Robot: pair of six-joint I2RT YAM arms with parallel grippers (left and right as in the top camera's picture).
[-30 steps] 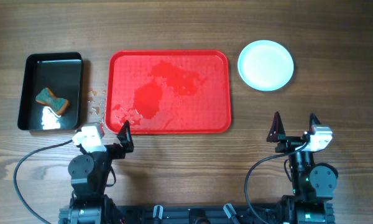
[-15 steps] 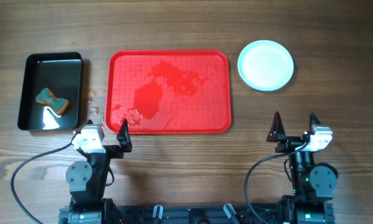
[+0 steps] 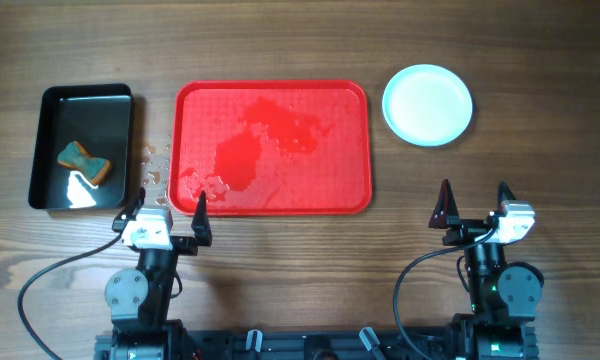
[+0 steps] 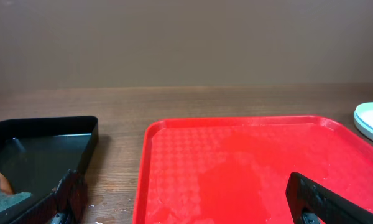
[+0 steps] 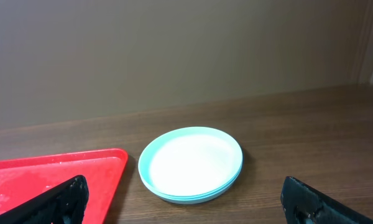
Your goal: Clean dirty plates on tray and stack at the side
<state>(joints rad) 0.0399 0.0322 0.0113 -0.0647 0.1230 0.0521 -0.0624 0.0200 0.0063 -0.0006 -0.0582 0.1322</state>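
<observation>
Plates (image 3: 427,105) are all off the big red tray (image 3: 330,110), which only has a wet film on it. They're stacked on the table near its far right corner, pale and clean-looking. Job looks done to me, so I'd just double-check the stack; left gripper (image 3: 166,205) and right gripper (image 3: 474,200) are parked, fingers wide apart, empty.
</observation>
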